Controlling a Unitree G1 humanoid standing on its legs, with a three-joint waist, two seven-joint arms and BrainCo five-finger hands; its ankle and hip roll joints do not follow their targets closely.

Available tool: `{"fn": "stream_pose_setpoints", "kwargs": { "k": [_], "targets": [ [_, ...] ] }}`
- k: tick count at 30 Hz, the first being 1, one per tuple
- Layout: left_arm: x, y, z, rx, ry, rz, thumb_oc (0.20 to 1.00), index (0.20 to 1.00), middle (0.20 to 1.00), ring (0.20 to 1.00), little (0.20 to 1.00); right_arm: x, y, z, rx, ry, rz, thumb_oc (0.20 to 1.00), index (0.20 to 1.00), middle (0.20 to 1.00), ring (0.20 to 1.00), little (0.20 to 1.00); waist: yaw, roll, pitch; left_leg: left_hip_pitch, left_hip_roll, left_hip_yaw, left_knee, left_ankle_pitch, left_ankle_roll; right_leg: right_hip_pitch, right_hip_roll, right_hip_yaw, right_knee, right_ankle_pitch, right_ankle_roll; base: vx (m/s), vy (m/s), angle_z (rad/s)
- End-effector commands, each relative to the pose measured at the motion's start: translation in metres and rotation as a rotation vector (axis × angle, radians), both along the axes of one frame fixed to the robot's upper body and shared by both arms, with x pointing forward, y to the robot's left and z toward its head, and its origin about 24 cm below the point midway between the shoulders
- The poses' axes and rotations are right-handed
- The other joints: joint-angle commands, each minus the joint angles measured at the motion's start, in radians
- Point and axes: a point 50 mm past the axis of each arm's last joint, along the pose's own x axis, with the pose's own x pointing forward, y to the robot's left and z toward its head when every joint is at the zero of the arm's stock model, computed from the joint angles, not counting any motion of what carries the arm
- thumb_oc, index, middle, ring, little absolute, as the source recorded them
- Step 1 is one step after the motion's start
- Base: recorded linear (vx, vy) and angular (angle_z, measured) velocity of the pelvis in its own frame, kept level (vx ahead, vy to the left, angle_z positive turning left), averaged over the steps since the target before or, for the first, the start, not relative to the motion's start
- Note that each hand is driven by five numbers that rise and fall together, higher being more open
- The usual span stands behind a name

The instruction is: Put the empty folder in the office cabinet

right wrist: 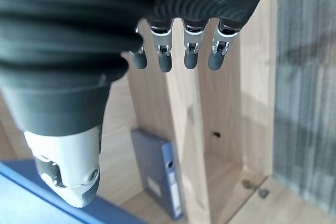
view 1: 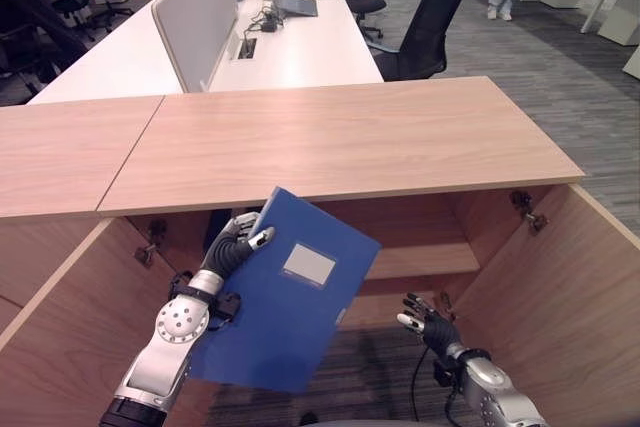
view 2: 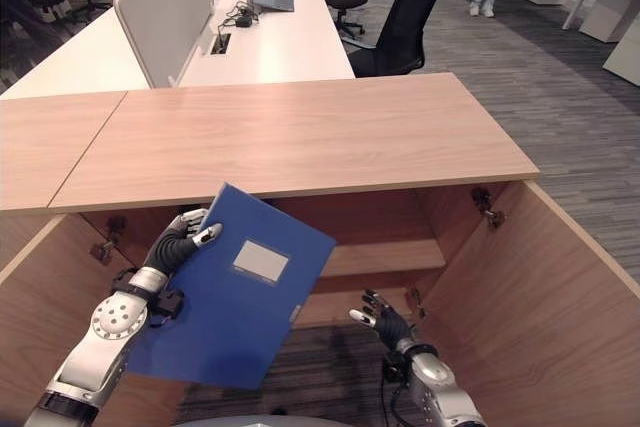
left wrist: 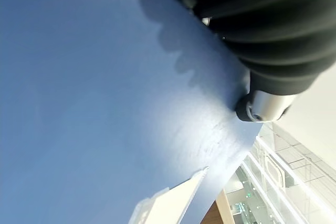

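Holding the folder at the cabinet mouth, not in yet

Left eye view: the left hand (view 1: 232, 247) has its fingers and thumb clamped on the left edge of the blue folder (view 1: 285, 292), near its top corner, which hangs tilted in front of the open cabinet (view 1: 340, 137). So the pickup looks done, but the folder is still outside; getting it onto the shelf (view 1: 420, 259) is what's left, I'd say.

Right eye view: same scene. The right hand (view 2: 378, 319) sits low by the right cabinet door (view 2: 540, 287), fingers spread and holding nothing.

Left wrist view: pretty much blue cover plus the thumb pressed on it.

Right wrist view: here's the bonus, another folder (right wrist: 157, 177) standing upright inside the cabinet, which the head views don't give you.
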Motion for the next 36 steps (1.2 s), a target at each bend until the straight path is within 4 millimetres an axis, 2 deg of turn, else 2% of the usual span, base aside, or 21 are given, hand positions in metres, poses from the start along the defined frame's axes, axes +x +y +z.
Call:
{"fn": "stream_pose_setpoints", "kwargs": {
  "k": [1,2,4,5,14,18,20,21,23,25,26,27,28,30,34,36],
  "targets": [
    [0.018,-0.015,0.038,-0.022,-0.217,-0.038,0.200,0.200,0.200,0.200,0.200,0.023,0.020,0.025,0.115,-0.141,0.016,1.000,1.000,1.000,1.000,1.000,0.005,-0.033,-0.001,-0.008,-0.023,-0.074,0.001,-0.084,0.000,0.019,-0.043,-0.076,-0.151,0.113,0.072,0.00,0.000,0.00],
    [0.023,-0.020,0.037,0.006,-0.222,-0.041,0.200,0.200,0.200,0.200,0.200,0.028,0.028,0.031,0.170,-0.168,0.016,1.000,1.000,1.000,1.000,1.000,0.003,-0.033,-0.002,-0.008,-0.023,-0.074,0.001,-0.083,0.000,0.018,-0.043,-0.075,-0.150,0.115,0.071,0.00,0.000,0.00],
    [0.024,-0.022,0.036,0.017,-0.223,-0.046,0.200,0.200,0.200,0.200,0.200,0.031,0.032,0.034,0.195,-0.180,0.015,1.000,1.000,1.000,1.000,1.000,0.003,-0.033,-0.002,-0.007,-0.023,-0.074,0.001,-0.082,0.001,0.017,-0.043,-0.075,-0.149,0.115,0.071,0.00,0.000,0.00],
    [0.028,-0.027,0.034,0.047,-0.221,-0.055,0.200,0.200,0.200,0.200,0.200,0.036,0.043,0.045,0.281,-0.219,0.029,1.000,1.000,1.000,1.000,1.000,0.002,-0.032,-0.002,-0.007,-0.023,-0.071,0.001,-0.081,0.000,0.016,-0.043,-0.075,-0.151,0.117,0.071,0.00,0.000,0.00],
    [0.039,-0.036,0.029,0.094,-0.215,-0.059,0.200,0.200,0.200,0.200,0.200,0.036,0.061,0.067,0.410,-0.286,0.124,1.000,1.000,1.000,1.000,1.000,-0.007,-0.037,-0.011,-0.002,-0.018,-0.055,0.001,-0.086,-0.002,0.019,-0.042,-0.072,-0.160,0.123,0.072,0.00,0.000,0.00],
    [0.042,-0.042,0.032,0.063,-0.220,-0.078,0.200,0.200,0.200,0.200,0.200,0.035,0.063,0.064,0.416,-0.275,0.129,1.000,1.000,1.000,1.000,1.000,-0.010,-0.037,-0.014,-0.001,-0.018,-0.054,0.001,-0.087,-0.002,0.020,-0.041,-0.072,-0.163,0.124,0.072,0.00,0.000,0.00],
    [0.039,-0.052,0.037,-0.069,-0.209,-0.137,0.200,0.200,0.200,0.200,0.200,0.036,0.066,0.059,0.414,-0.249,0.130,1.000,1.000,1.000,1.000,1.000,-0.011,-0.037,-0.017,-0.001,-0.017,-0.054,0.001,-0.088,-0.002,0.021,-0.041,-0.073,-0.167,0.126,0.071,0.00,0.000,0.00],
    [0.039,-0.052,0.037,-0.069,-0.209,-0.137,0.200,0.200,0.200,0.200,0.200,0.036,0.066,0.059,0.415,-0.249,0.130,1.000,1.000,1.000,1.000,1.000,-0.011,-0.037,-0.017,-0.001,-0.017,-0.054,0.001,-0.088,-0.002,0.021,-0.041,-0.073,-0.167,0.126,0.071,0.00,0.000,0.00],
    [0.035,-0.063,0.049,-0.196,-0.223,-0.218,0.200,0.200,0.200,0.200,0.200,0.039,0.069,0.052,0.417,-0.216,0.111,1.000,1.000,1.000,1.000,1.000,-0.010,-0.038,-0.016,-0.003,-0.016,-0.056,0.001,-0.086,-0.002,0.020,-0.038,-0.072,-0.165,0.124,0.069,0.00,0.000,0.00],
    [0.034,-0.065,0.051,-0.218,-0.228,-0.236,0.200,0.200,0.200,0.200,0.200,0.039,0.069,0.049,0.410,-0.207,0.106,1.000,1.000,1.000,1.000,1.000,-0.009,-0.039,-0.015,-0.004,-0.016,-0.057,0.001,-0.085,-0.002,0.019,-0.038,-0.073,-0.164,0.123,0.069,0.00,0.000,0.00],
    [0.031,-0.069,0.060,-0.253,-0.251,-0.275,0.200,0.200,0.200,0.200,0.200,0.040,0.068,0.044,0.389,-0.189,0.096,1.000,1.000,1.000,1.000,1.000,-0.006,-0.038,-0.013,-0.006,-0.016,-0.059,0.001,-0.084,-0.003,0.019,-0.038,-0.077,-0.163,0.122,0.069,0.00,0.000,0.00],
    [0.031,-0.069,0.060,-0.253,-0.251,-0.276,0.200,0.200,0.200,0.200,0.200,0.040,0.069,0.044,0.390,-0.189,0.096,1.000,1.000,1.000,1.000,1.000,-0.006,-0.039,-0.013,-0.006,-0.016,-0.059,0.001,-0.084,-0.003,0.019,-0.038,-0.077,-0.163,0.121,0.069,0.00,-0.034,0.01],
    [0.027,-0.071,0.071,-0.289,-0.284,-0.317,0.200,0.200,0.200,0.200,0.200,0.039,0.067,0.040,0.380,-0.171,0.084,1.000,1.000,1.000,1.000,1.000,-0.004,-0.039,-0.011,-0.006,-0.016,-0.065,0.001,-0.083,-0.004,0.019,-0.039,-0.081,-0.160,0.119,0.068,0.00,0.000,0.00],
    [0.025,-0.071,0.074,-0.302,-0.293,-0.328,0.200,0.200,0.200,0.200,0.200,0.038,0.067,0.037,0.377,-0.160,0.078,1.000,1.000,1.000,1.000,1.000,-0.004,-0.039,-0.010,-0.007,-0.016,-0.067,0.001,-0.083,-0.004,0.019,-0.039,-0.083,-0.159,0.118,0.067,0.00,0.000,0.00],
    [0.016,-0.080,0.095,-0.416,-0.346,-0.428,0.200,0.200,0.200,0.200,0.200,0.039,0.067,0.029,0.364,-0.126,0.050,1.000,1.000,1.000,1.000,1.000,0.003,-0.037,-0.002,-0.013,-0.018,-0.082,0.001,-0.077,-0.006,0.013,-0.040,-0.096,-0.147,0.113,0.065,-0.01,-0.027,0.07],
    [0.014,-0.081,0.098,-0.432,-0.356,-0.447,0.200,0.200,0.200,0.200,0.200,0.040,0.068,0.028,0.366,-0.125,0.046,1.000,1.000,1.000,1.000,1.000,0.004,-0.036,-0.001,-0.013,-0.018,-0.084,0.001,-0.076,-0.006,0.011,-0.040,-0.098,-0.144,0.112,0.065,-0.01,-0.014,0.11]
  ]
}}
